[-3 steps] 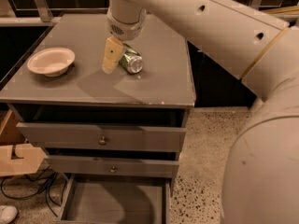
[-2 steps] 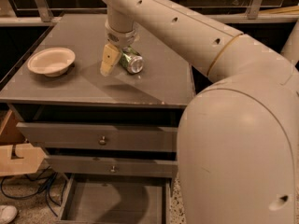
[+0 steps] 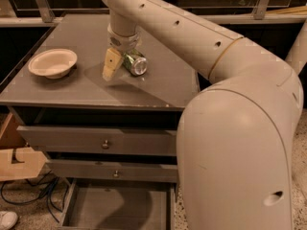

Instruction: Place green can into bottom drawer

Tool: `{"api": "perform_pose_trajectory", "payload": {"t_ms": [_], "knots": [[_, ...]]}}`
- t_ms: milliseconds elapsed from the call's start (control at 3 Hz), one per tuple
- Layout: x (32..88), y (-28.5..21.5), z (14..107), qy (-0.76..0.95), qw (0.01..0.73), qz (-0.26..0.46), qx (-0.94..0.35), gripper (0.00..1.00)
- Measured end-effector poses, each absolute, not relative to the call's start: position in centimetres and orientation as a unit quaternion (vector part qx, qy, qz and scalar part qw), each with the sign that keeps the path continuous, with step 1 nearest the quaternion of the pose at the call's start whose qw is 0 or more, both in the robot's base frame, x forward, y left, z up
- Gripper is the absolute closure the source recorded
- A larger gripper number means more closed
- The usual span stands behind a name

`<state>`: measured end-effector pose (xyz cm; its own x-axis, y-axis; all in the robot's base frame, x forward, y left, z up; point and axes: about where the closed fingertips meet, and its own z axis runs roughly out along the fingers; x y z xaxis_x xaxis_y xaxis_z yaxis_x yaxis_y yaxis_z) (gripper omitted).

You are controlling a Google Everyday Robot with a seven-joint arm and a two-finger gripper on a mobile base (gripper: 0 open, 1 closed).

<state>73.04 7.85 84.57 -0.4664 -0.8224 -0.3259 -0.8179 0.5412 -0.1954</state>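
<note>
One can (image 3: 135,63) lies on its side near the middle of the tabletop (image 3: 168,83), well back from the front edge, with a shiny silver end turned toward the front-right corner. We see the gripper (image 3: 117,66) come down from above, right against the can's left side, and its cream tip reaches the grey surface. It is not clamped on the can, only beside it. The arm (image 3: 192,37) runs from the gripper over the back edge and down past the right edge. A cream bowl (image 3: 53,63) sits upright near the left edge, well apart from the can. Below the front edge, two drawers (image 3: 105,144) with round knobs are pushed in, and under them the bottom drawer (image 3: 120,207) is pulled out, showing its grey floor.
</note>
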Motion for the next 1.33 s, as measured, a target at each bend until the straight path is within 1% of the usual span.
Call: {"api": "perform_pose_trajectory", "payload": {"t_ms": [333, 667, 1000, 1333], "knots": [[73.03, 7.85, 84.33, 0.856, 0.192, -0.004, -0.48, 0.0], [73.03, 7.85, 84.33, 0.856, 0.192, -0.004, -0.48, 0.16], [73.03, 7.85, 84.32, 0.856, 0.192, -0.004, -0.48, 0.47], [73.03, 7.85, 84.32, 0.856, 0.192, -0.004, -0.48, 0.72]]}}
